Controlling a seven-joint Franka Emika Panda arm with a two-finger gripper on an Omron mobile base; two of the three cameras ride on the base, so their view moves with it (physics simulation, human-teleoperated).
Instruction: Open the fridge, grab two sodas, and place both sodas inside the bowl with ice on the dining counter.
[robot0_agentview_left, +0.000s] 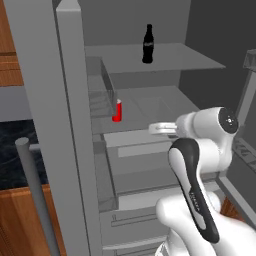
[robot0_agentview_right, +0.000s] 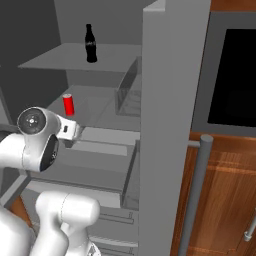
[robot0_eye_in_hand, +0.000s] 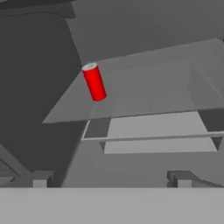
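Red soda can (robot0_eye_in_hand: 94, 82) stood upright on the grey fridge shelf (robot0_eye_in_hand: 148, 94), well ahead of the spread two-finger gripper (robot0_eye_in_hand: 109, 177); advance level, straddle can, then close.

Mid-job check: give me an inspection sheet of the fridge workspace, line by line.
Surface: grey fridge shelves, bare around the drinks.
Job's things: fridge doors open; red can upright on the middle shelf; black bottle upright on the shelf above.
Clutter: nothing seen.
Grippers: gripper open, empty, pointing into the fridge, short of the can.
Cables: nothing seen.
Surroundings: wood cabinets and a black panel beside the fridge.
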